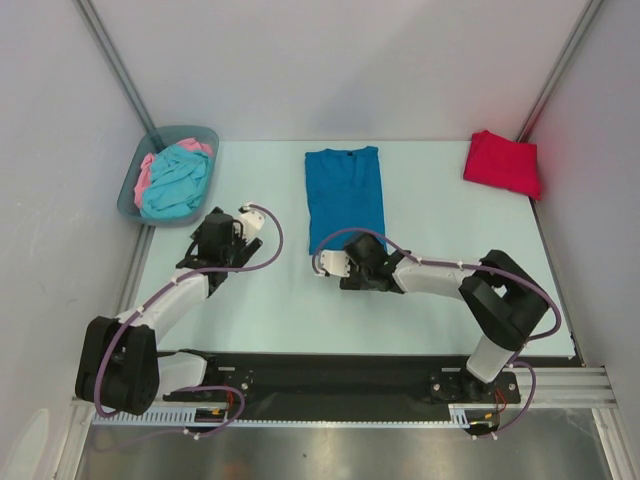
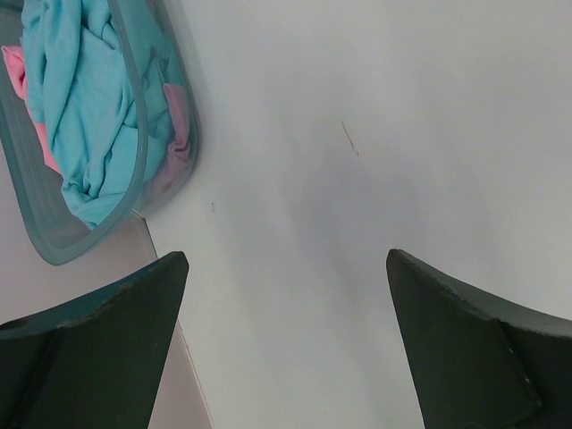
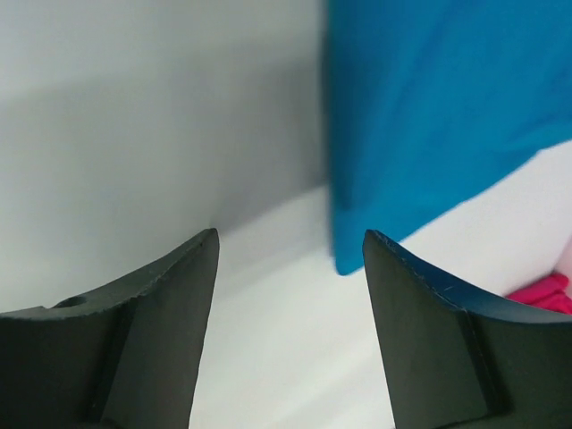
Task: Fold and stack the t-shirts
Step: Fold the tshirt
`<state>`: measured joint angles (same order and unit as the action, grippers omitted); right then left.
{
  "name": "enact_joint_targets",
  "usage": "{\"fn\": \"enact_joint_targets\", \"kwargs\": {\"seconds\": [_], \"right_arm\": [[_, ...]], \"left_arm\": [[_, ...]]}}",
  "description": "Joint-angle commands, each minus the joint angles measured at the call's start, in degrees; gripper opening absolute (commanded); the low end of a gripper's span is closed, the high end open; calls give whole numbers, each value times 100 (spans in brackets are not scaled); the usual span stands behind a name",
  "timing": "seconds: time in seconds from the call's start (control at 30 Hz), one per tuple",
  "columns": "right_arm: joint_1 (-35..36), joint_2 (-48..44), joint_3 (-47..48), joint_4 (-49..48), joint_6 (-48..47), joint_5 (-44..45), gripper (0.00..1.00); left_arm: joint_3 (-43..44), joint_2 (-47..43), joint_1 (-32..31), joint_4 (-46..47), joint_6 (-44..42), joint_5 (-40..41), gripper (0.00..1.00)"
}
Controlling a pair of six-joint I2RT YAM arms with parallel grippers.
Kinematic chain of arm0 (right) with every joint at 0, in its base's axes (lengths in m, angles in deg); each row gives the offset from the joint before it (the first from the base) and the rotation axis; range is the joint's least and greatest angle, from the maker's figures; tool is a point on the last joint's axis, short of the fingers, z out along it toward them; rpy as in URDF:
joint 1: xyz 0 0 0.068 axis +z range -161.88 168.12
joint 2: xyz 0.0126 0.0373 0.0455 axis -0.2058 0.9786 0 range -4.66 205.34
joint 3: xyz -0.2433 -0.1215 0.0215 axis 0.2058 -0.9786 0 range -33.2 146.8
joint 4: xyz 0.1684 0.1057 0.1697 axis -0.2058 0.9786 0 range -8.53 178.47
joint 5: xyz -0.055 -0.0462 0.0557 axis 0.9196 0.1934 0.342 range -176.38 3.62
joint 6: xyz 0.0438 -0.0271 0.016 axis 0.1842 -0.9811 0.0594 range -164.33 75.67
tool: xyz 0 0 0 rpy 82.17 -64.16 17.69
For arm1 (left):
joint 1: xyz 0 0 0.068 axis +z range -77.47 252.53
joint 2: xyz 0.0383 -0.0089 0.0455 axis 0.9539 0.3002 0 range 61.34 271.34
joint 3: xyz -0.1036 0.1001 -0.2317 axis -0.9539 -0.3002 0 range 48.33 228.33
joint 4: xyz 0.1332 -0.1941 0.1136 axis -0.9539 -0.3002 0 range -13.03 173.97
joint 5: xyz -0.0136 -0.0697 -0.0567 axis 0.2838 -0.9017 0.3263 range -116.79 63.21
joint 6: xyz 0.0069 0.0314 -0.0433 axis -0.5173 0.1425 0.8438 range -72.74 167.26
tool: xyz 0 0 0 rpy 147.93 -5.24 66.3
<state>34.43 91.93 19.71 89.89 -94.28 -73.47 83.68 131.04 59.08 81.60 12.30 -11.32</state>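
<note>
A deep blue cloth t-shirt [image 1: 345,195] lies flat on the pale tabletop [image 1: 450,270], folded into a long narrow strip. It sits in the middle of the far half, with its collar towards the far edge. A bright red cloth t-shirt [image 1: 502,162] lies folded into a compact bundle at the far right corner, well apart from the blue one.

At the far left corner stands a grey-blue plastic bin [image 1: 135,185]. It holds a crumpled turquoise cloth t-shirt [image 1: 178,180] and a pink cloth t-shirt [image 1: 145,175]. The pink one shows at the bin's left edge and far end, beside and under the turquoise one.

The left fingers [image 1: 215,232] hang over bare tabletop just beside the bin, on its near right side. They are spread wide with nothing between them. In the left wrist view the bin and its two shirts sit up and to the left of the fingers, clear of both.

The right fingers [image 1: 360,248] are at the near end of the blue t-shirt. They stand apart and hold nothing. The right wrist view shows bare tabletop in the gap between them. The shirt's near corner lies just ahead of the right-hand finger, and a bit of red cloth shows at the right edge.
</note>
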Motion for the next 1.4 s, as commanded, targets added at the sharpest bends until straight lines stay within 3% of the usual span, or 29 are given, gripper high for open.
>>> {"fn": "enact_joint_targets", "kwargs": {"seconds": [0.0, 0.27, 0.6, 0.87, 1.07, 1.17, 1.37], "right_arm": [[194, -246, -87, -350, 179, -8, 70], [441, -63, -351, -1042, 13, 256, 71], [476, 974, -457, -2414, -664, 818, 67], [406, 1581, -228, -2477, -955, 906, 36], [458, 1196, 17, -1531, -700, 627, 10], [467, 643, 429, -178, -350, 66, 2], [564, -246, 1326, 2047, -15, -736, 0]], "left_arm": [[147, -184, 36, 0, 77, -96, 100], [147, -202, 36, -9, 77, -87, 100], [130, -166, 36, 17, 68, -61, 100], [103, -114, 36, 79, 24, -17, 100], [112, -35, 36, 97, -2, 0, 100], [103, -26, 36, 123, -11, 27, 100], [130, -35, 36, 105, -2, 27, 100]]}}
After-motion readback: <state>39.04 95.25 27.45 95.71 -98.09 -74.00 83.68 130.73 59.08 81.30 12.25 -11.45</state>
